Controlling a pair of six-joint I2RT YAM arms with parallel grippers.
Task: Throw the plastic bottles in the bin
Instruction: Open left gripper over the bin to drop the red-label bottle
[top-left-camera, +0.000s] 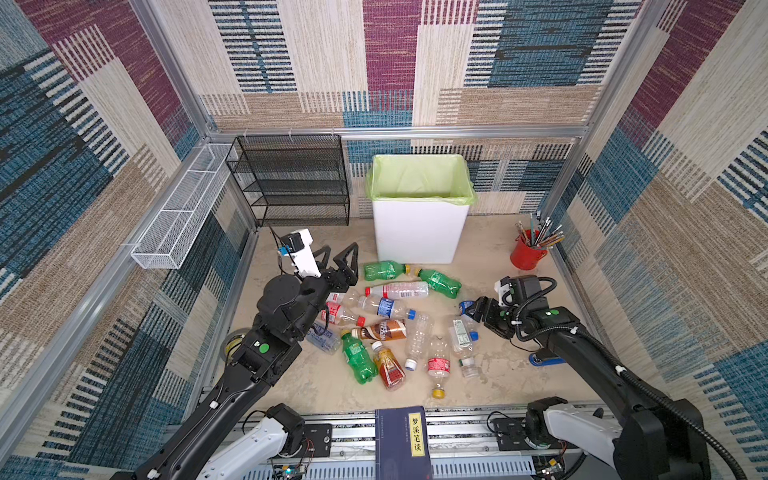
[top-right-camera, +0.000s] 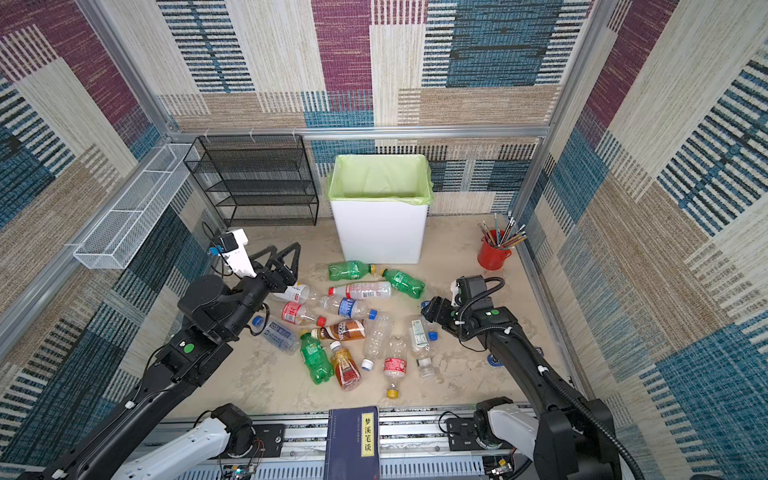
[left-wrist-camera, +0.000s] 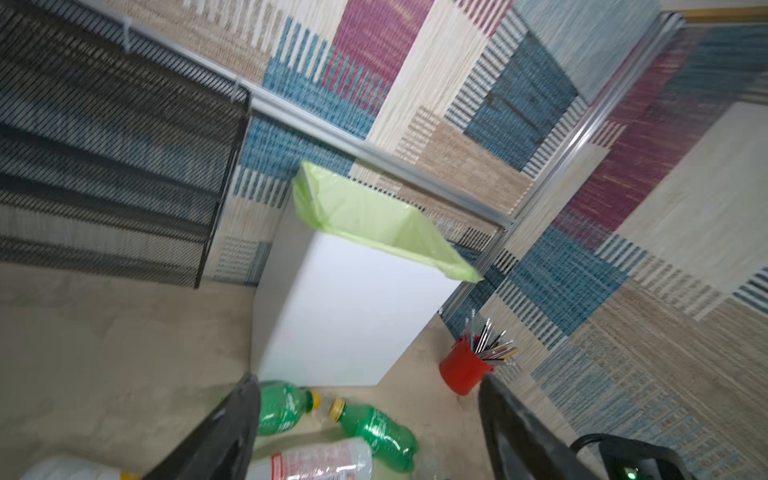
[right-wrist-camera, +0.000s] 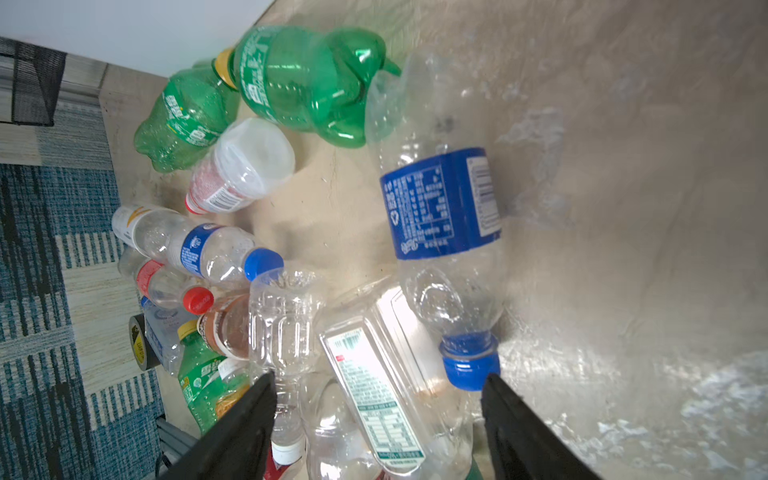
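Several plastic bottles (top-left-camera: 386, 328), clear, green and amber, lie in a loose pile on the table in front of the bin (top-left-camera: 419, 232), a white bin with a light green bag over its rim. My left gripper (top-left-camera: 336, 255) hangs open and empty above the pile's far left edge. In its wrist view, two green bottles (left-wrist-camera: 378, 428) lie beyond the fingers, before the bin (left-wrist-camera: 345, 311). My right gripper (top-left-camera: 471, 311) is low at the pile's right side and open. In its wrist view, its fingers straddle a clear white-labelled bottle (right-wrist-camera: 374, 386), and a blue-labelled bottle (right-wrist-camera: 440, 203) lies just beyond.
A red cup of pencils (top-left-camera: 525, 253) stands at the back right. A black mesh rack (top-left-camera: 291, 183) stands left of the bin, and a white wire basket (top-left-camera: 178, 216) hangs on the left wall. A dark blue book (top-left-camera: 401, 440) lies at the front edge. A tape roll (top-left-camera: 232, 340) sits under the left arm.
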